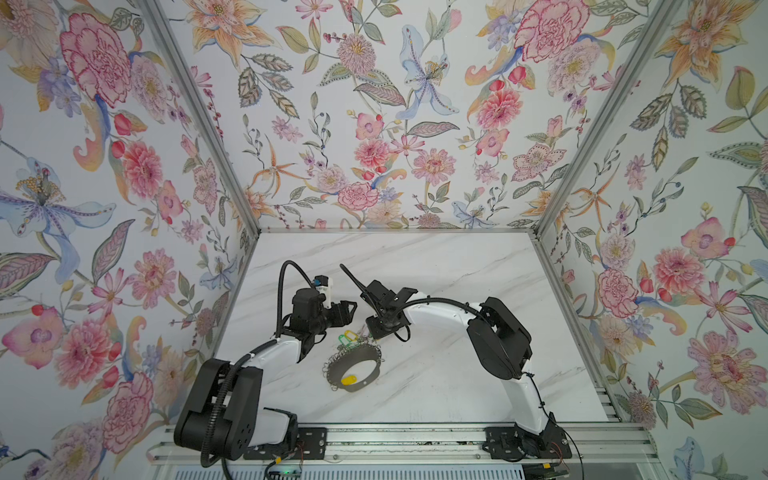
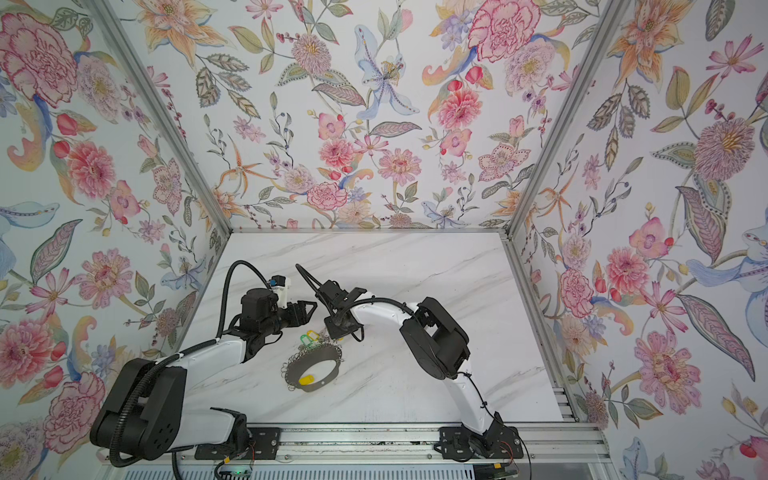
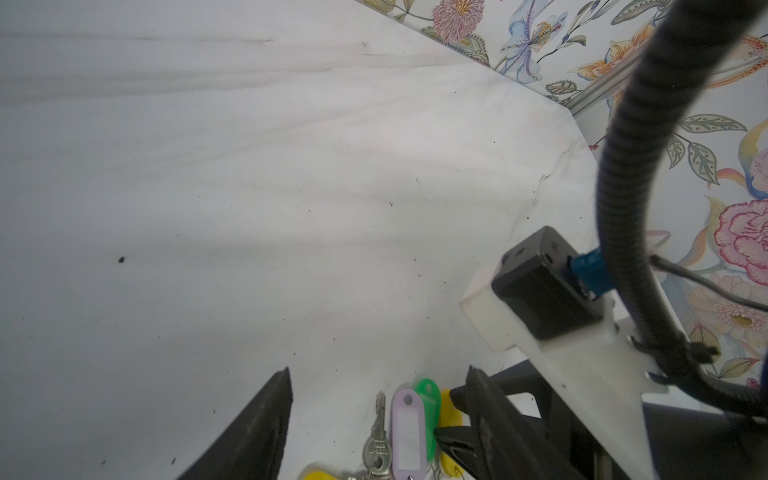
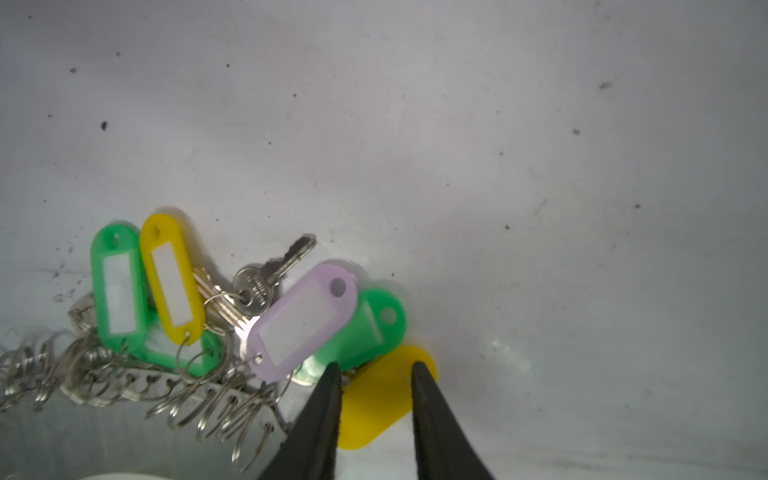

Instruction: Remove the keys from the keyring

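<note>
Nearest you, the flat grey metal keyring (image 1: 371, 376) lies on the white marble table (image 1: 436, 266), with a yellow oval tag (image 1: 349, 379) at its near rim. At its far edge the tagged silver keys (image 4: 257, 286) cluster. Your right gripper (image 4: 374, 368) straddles another yellow plastic tag (image 4: 374, 401) there, jaws narrowly apart. Just past that edge, your left gripper (image 3: 379, 370) hovers with its jaws spread wide, holding nothing.

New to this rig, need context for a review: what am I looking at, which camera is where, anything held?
Two robot arms with pincer grippers work on a marble table. Two pictures look down from one overhead stereo camera; the other two come from cameras on each wrist. On the table lies a flat grey keyring with tagged keys hooked at its edge. The left gripper is open and empty. The right gripper straddles a yellow tag; whether it grips yet is unclear.
</note>
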You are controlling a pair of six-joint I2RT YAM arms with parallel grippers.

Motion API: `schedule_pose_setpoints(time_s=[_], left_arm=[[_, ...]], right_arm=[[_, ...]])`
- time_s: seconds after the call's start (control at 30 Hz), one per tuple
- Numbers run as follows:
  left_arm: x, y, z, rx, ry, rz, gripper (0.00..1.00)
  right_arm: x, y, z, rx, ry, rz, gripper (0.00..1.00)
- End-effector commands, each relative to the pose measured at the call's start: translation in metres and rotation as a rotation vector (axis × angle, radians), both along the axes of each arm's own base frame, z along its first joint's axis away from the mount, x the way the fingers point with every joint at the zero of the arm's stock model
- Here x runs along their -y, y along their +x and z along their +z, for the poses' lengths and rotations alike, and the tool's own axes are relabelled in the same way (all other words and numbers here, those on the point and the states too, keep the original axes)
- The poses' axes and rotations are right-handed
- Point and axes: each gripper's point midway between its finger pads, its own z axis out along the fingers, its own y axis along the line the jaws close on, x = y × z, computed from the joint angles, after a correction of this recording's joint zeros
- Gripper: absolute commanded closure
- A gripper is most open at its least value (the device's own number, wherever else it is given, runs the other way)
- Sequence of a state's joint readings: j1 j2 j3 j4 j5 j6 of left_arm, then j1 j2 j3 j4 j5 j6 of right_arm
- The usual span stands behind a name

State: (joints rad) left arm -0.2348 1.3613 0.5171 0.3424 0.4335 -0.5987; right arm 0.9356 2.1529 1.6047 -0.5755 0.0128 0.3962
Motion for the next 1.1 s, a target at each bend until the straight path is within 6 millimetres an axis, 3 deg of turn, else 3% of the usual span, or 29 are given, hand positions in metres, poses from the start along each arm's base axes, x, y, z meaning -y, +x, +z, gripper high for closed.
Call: schedule_pose_setpoints(time_s=[0.0, 0.37, 0.47, 0.6, 0.73, 0.9, 1.07], left_arm=[[-0.004, -0.004, -0.005, -0.006, 0.019, 0.001, 0.30], [0.000, 0.000, -0.002, 0.003, 0.003, -0.006, 0.31], [0.003, 0.000, -0.004, -0.002, -0.002, -0.016, 0.30], [0.009, -0.001, -0.002, 0.000, -0.006, -0.037, 0.32], [0.013, -0.006, 0.000, 0.012, 0.004, -0.053, 0.36], [0.022, -0.024, -0.003, 0.027, 0.018, -0.100, 0.44], [0.038, -0.054, 0.006, 0.107, 0.098, -0.171, 0.53]], right_arm=[[0.032, -0.007, -0.017, -0.020, -0.117, -0.024, 0.69], [0.093, -0.012, -0.015, -0.021, -0.190, -0.118, 0.70], [0.084, -0.010, -0.006, -0.018, -0.150, -0.103, 0.70], [0.046, -0.017, 0.013, -0.070, 0.035, -0.031, 0.69], [0.024, -0.031, 0.020, -0.137, 0.125, 0.024, 0.67], [0.034, -0.034, 0.012, -0.158, 0.109, 0.010, 0.65], [0.047, -0.023, 0.015, -0.126, 0.118, -0.068, 0.65]])
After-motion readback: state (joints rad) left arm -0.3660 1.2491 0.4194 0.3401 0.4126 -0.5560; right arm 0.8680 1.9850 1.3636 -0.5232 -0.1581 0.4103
